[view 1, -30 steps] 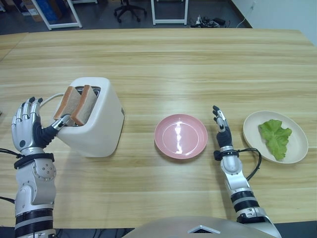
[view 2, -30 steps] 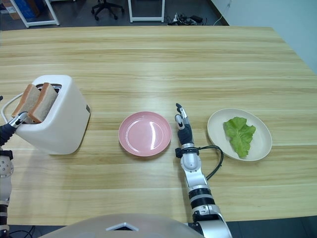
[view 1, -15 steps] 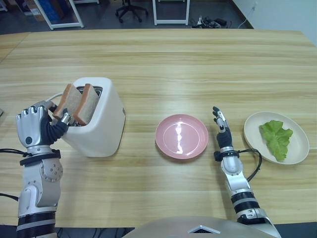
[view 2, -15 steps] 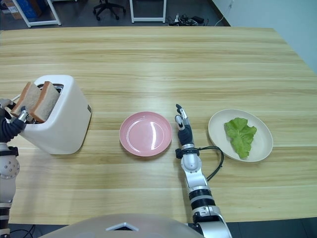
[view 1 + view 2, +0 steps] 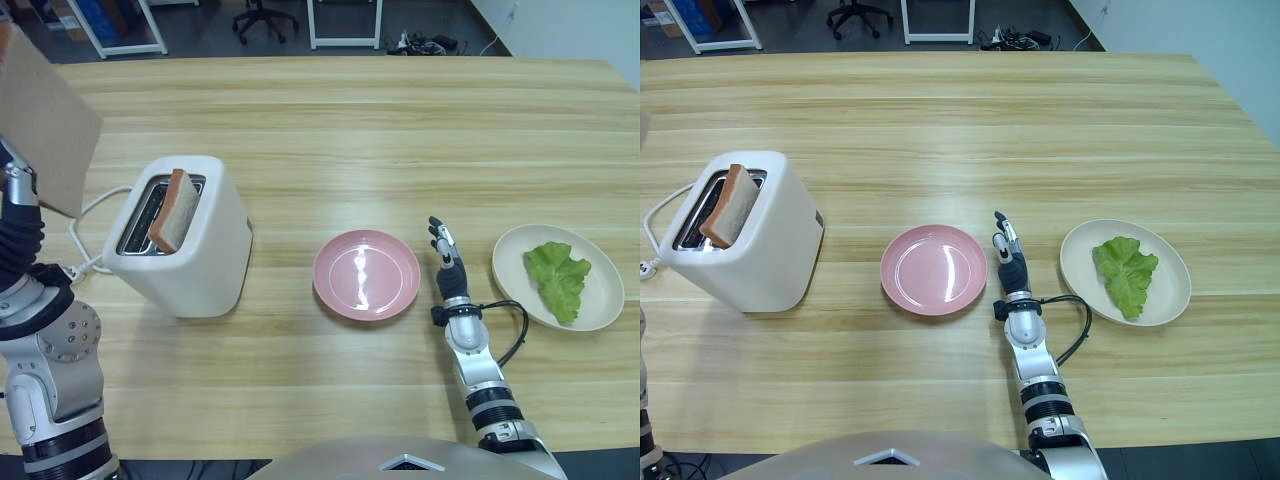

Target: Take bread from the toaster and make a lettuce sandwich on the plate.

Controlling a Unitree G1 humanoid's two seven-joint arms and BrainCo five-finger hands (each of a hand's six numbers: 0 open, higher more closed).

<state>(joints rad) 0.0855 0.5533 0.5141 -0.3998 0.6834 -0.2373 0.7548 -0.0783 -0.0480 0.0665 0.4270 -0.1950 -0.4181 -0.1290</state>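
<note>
Left eye view: the left hand (image 5: 13, 182) clasps a bread slice (image 5: 45, 125) directly above it, left of the toaster (image 5: 190, 245).

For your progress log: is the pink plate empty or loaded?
Empty: the pink plate shows only its bare, shiny surface; nothing lies on it.

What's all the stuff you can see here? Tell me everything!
toaster: one, white, left side of the table
bread slice in toaster: one, brown, standing in a slot
raised bread slice: one, brown, up at the far left
pink plate: one, pink, middle of the table
cream plate: one, cream, right
lettuce: one leaf, green, on the cream plate
cord: one, white, left of the toaster
table: one, light wood
left hand: holding the raised bread slice
right hand: open, between the plates
</note>
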